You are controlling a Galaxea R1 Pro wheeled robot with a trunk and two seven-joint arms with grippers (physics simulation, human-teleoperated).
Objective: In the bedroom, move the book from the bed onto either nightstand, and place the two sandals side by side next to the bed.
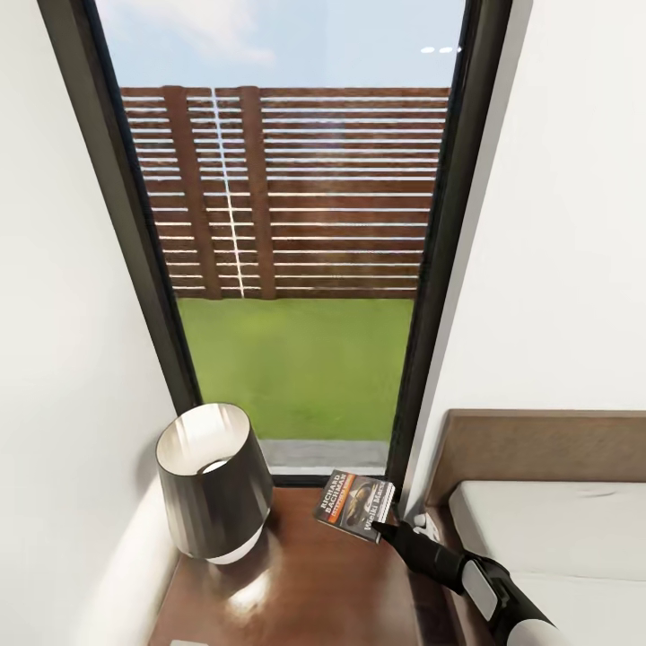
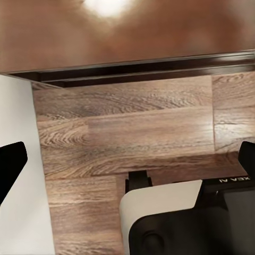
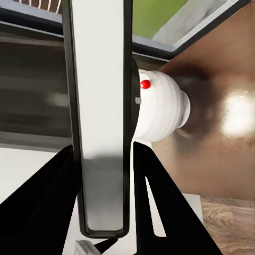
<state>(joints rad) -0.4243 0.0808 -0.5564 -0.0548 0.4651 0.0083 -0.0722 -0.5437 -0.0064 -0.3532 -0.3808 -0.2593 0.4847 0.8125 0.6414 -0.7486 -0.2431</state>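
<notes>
The book [image 1: 354,504], dark-covered with an orange band, hangs tilted over the far right corner of the nightstand [image 1: 323,592]. My right gripper [image 1: 384,525] is shut on the book's near corner. In the right wrist view the book [image 3: 101,133] stands edge-on between the black fingers [image 3: 159,202] of the gripper [image 3: 103,154]. My left gripper [image 2: 128,159] is open and empty, low over the wood floor [image 2: 133,122]. The bed [image 1: 556,529] lies at the right, its brown headboard [image 1: 538,449] behind it. The sandals are out of view.
A dark-shaded lamp [image 1: 213,480] with a white base [image 3: 162,106] takes up the nightstand's left half. A tall dark-framed window [image 1: 296,269] stands right behind, with white walls on both sides. The nightstand's glossy top [image 3: 228,143] is bare near the book.
</notes>
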